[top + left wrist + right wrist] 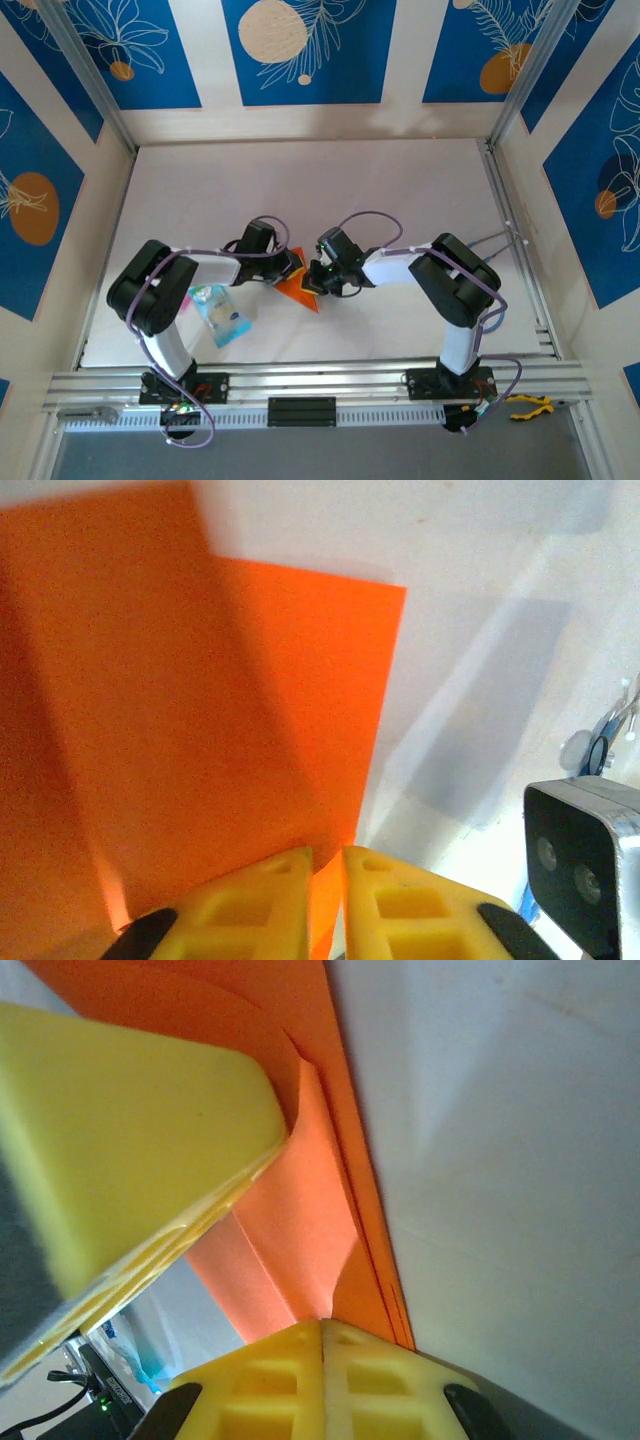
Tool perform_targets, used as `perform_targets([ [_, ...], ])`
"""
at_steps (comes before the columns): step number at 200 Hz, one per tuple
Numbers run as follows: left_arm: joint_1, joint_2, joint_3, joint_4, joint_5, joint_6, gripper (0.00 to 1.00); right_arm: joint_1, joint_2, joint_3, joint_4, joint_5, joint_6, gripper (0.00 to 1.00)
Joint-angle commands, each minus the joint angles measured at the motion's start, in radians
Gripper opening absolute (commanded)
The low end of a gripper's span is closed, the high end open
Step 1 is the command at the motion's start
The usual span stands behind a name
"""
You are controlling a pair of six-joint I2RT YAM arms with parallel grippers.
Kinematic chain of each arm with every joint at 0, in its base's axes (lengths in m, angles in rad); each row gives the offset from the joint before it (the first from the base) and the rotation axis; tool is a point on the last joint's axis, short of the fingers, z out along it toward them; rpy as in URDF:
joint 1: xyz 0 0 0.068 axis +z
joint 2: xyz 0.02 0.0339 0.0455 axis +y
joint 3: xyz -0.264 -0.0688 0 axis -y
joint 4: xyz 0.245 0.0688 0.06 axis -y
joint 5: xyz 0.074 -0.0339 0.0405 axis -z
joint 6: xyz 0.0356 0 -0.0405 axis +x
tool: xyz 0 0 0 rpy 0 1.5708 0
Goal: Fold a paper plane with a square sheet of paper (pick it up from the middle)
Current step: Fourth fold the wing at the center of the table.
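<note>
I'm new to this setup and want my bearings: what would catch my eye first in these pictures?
The bright orange paper, partly folded, stands out on the white table. The right end effector is shut on a fold of it, and the left end effector sits at its edge. A blue and clear packet lies to the paper's left.

No legible text anywhere
</note>
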Motion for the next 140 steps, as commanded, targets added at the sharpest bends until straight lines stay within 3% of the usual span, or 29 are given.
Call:
perform_targets([
  [1, -0.004, -0.052, 0.049, -0.068, -0.013, 0.096, 0.19, -0.003, 0.001, -0.062, -0.05, 0.013, 0.021, 0.04],
  [71, -0.004, -0.084, 0.031, -0.208, 0.068, 0.234, 0.09, -0.014, 0.001, -0.082, -0.038, 0.008, 0.015, 0.03],
  [140, 0.03, 0.018, 0.062, -0.233, 0.045, 0.294, 0.09, -0.019, 0.002, -0.094, -0.042, 0.007, 0.007, 0.02],
])
